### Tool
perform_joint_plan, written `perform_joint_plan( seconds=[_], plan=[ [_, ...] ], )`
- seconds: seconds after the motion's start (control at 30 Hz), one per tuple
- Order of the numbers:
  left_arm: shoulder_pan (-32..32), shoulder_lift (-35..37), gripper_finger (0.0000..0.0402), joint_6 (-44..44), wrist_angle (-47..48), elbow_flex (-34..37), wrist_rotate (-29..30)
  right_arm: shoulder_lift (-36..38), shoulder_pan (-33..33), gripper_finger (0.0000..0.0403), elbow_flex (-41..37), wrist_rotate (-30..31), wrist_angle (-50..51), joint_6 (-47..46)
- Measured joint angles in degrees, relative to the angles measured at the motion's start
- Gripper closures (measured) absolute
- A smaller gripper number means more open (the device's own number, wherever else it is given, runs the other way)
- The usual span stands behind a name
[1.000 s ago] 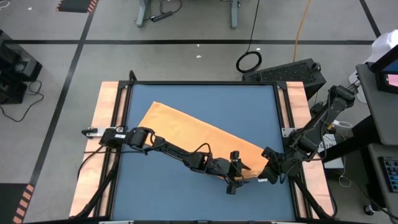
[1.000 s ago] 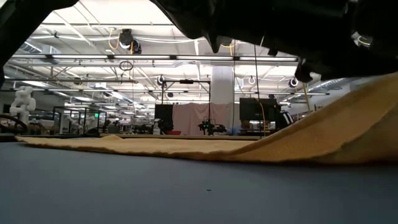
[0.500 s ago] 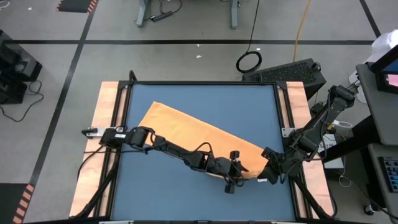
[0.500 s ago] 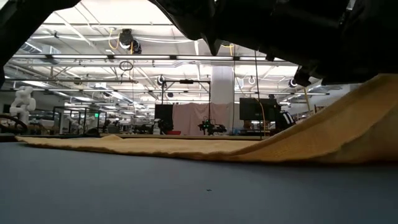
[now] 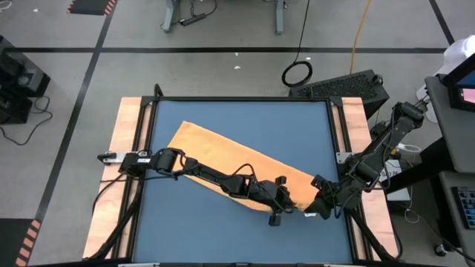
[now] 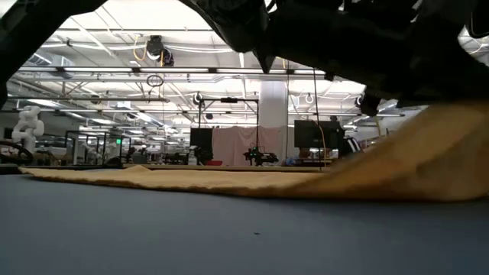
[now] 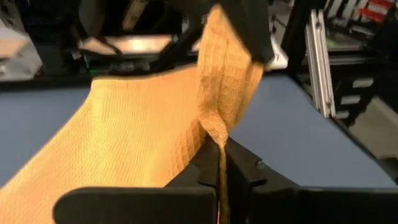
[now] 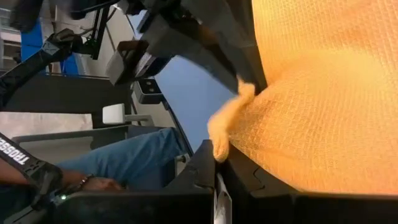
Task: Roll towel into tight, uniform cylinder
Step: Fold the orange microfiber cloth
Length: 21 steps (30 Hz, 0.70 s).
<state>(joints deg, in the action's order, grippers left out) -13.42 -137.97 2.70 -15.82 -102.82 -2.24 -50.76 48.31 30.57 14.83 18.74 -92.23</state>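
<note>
The orange-yellow towel [image 5: 237,156] lies spread diagonally on the blue mat [image 5: 245,119], from far left to near right. Its near-right end [image 6: 428,153] is raised off the mat. My left arm reaches across the towel from the table's left. Its gripper [image 5: 286,206] is shut on the towel near that raised end, and the left wrist view shows it [image 7: 221,155] closely. My right gripper [image 5: 315,202] is just to the right, also shut on the towel [image 8: 311,93]. My left gripper pinches a narrow pleat of the towel's edge [image 7: 217,132] between its two fingers, close to the near-right corner. The fingers come nearly level from the table's left. From the hold the cloth rises to my right gripper [image 7: 242,28]. My right gripper pinches the towel's near-right corner [image 8: 219,134] between its two fingers, coming from the table's right and slanting down. The corner is lifted clear of the mat, and the cloth slopes down from it onto the table.
Wooden side boards [image 5: 126,148] and a black frame border the mat. A black case [image 5: 341,85] sits beyond the far-right corner. A person's leg and hand [image 8: 124,162] show beside the table in the right wrist view. Bare mat lies far right and near left.
My left gripper has shut from wide open, taking hold of the towel's edge near the raised corner, and has shifted slightly toward my right gripper. The towel's raised right end has sagged a little; the rest has stayed flat.
</note>
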Motion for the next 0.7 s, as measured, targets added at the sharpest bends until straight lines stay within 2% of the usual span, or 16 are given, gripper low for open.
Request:
perform_joint_plan(
  seconds=[0.1, 0.2, 0.3, 0.5, 0.7],
  plan=[
    [0.79, 2.11, 0.0396, 0.02, 5.86, 0.02, -1.91, 0.00, 0.00, 0.0398, 0.00, 0.14, -0.45, 1.14],
    [2.19, 4.95, 0.0397, 0.08, 11.39, 0.02, -5.37, 0.00, 0.02, 0.0369, 0.00, 0.17, -0.51, 3.51],
    [3.72, 6.56, 0.0398, 2.33, 14.47, 0.02, -9.66, 0.00, 0.02, 0.0323, 0.00, 0.33, -0.09, 5.68],
    [7.25, 7.18, 0.0398, 9.89, 17.22, 0.02, -24.32, 0.15, -0.09, 0.0213, 1.60, 3.09, 1.08, 11.13],
    [10.20, 7.80, 0.0399, 10.68, 20.96, 0.02, -33.33, -0.50, -0.22, 0.0123, 6.82, 2.34, 14.02, 14.40]
  ],
)
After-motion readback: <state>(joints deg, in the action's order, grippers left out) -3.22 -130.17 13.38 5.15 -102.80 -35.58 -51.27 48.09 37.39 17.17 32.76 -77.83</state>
